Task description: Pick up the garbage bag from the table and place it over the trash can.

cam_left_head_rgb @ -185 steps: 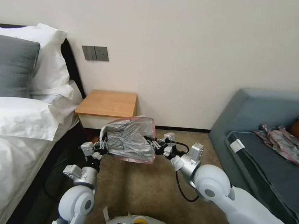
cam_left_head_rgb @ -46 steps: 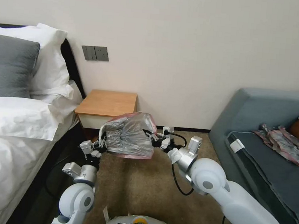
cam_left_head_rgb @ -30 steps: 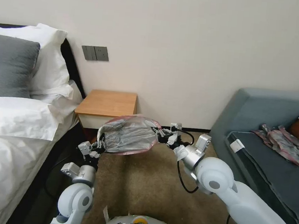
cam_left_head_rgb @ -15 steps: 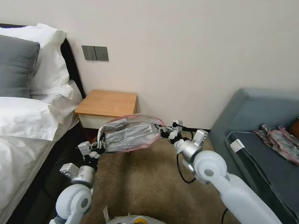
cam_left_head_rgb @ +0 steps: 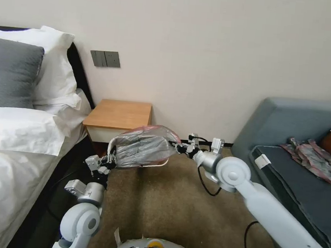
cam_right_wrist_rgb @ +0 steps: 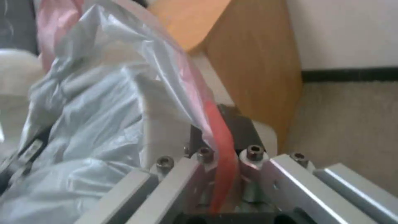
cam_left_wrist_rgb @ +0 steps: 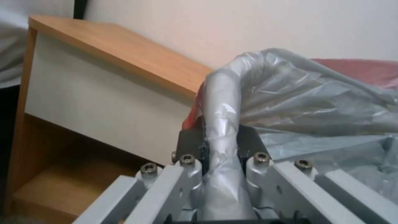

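The garbage bag (cam_left_head_rgb: 143,147), grey-silver plastic with a pink edge, hangs stretched between my two grippers in front of the table (cam_left_head_rgb: 119,113). My left gripper (cam_left_head_rgb: 109,159) is shut on the rim of the trash can, with the grey garbage bag (cam_left_wrist_rgb: 219,102) over it. My right gripper (cam_left_head_rgb: 175,145) is shut on the pink edge of the garbage bag (cam_right_wrist_rgb: 124,93). In the wrist views, the left gripper (cam_left_wrist_rgb: 219,137) and right gripper (cam_right_wrist_rgb: 222,124) each have plastic pinched between their pads. A pale curved rim of the trash can (cam_left_head_rgb: 157,164) peeks out under the bag, beside the table (cam_right_wrist_rgb: 253,56); the rest of the can is hidden. The trash can (cam_right_wrist_rgb: 265,132) shows as a pale corner by my right fingers.
A bed (cam_left_head_rgb: 16,137) with white pillows lies close on the left. A grey sofa (cam_left_head_rgb: 296,179) on the right carries a crumpled grey-pink plastic heap (cam_left_head_rgb: 314,158). The wall stands just behind the table. Brown carpet (cam_left_head_rgb: 165,209) lies open between me and the bag.
The right arm has carried its side of the bag farther forward toward the wall and table. The right arm has reached out and the bag now lies flatter, with the trash can's rim showing beneath it.
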You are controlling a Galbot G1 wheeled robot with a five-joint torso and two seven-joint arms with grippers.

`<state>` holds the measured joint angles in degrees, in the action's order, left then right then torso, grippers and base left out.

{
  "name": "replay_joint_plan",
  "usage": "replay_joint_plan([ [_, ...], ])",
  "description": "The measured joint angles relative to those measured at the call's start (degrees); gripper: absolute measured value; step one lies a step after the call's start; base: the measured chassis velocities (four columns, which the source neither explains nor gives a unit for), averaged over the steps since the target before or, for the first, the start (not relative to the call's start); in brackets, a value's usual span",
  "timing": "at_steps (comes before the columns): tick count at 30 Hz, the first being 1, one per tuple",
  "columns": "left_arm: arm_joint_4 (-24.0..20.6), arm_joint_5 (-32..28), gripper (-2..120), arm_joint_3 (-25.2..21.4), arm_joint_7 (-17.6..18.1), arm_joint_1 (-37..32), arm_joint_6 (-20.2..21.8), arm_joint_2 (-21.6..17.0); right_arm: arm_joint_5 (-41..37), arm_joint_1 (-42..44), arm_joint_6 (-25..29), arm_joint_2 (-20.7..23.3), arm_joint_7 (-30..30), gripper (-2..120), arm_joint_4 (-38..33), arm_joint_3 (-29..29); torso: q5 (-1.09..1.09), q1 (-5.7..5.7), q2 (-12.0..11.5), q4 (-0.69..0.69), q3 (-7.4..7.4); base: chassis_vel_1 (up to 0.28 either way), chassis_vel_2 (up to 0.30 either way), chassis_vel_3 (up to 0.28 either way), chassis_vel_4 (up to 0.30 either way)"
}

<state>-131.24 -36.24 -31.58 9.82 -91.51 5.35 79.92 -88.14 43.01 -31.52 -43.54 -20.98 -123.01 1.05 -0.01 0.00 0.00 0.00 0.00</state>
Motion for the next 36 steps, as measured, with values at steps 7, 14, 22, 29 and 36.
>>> replay_joint_plan([
  [7,0.6,-0.5,7,0.0,0.0,0.8,0.0,0.2,-3.4,1.6,-1.8,3.3,0.8,0,-1.5,1.0,0.01,0.00,0.0,0.00,0.00,0.000,0.000,0.000,0.000],
  [14,0.6,-0.9,7,0.0,-0.4,0.8,0.0,0.2,-5.8,2.2,-1.8,3.1,-0.1,0,-0.8,0.7,0.01,0.00,0.0,0.01,0.00,0.000,0.000,0.000,0.000],
  [22,-0.3,-1.1,7,-0.2,-0.5,0.4,0.0,0.0,-5.6,6.6,-1.0,0.3,-0.3,0,-1.5,1.4,0.01,0.00,0.0,0.00,0.00,0.000,0.000,0.000,0.000],
  [29,-0.7,-1.7,7,-0.2,-0.3,0.5,0.1,-0.1,3.0,11.6,4.5,-1.0,2.8,25,-2.7,1.6,0.00,0.00,0.0,0.00,0.00,0.000,0.000,0.000,0.000],
  [36,-0.8,-2.2,7,-0.1,-0.2,0.6,0.2,0.1,7.7,15.3,9.9,-3.1,3.1,49,-3.2,2.3,0.01,0.00,0.0,0.00,0.00,0.000,0.000,0.000,0.000],
])
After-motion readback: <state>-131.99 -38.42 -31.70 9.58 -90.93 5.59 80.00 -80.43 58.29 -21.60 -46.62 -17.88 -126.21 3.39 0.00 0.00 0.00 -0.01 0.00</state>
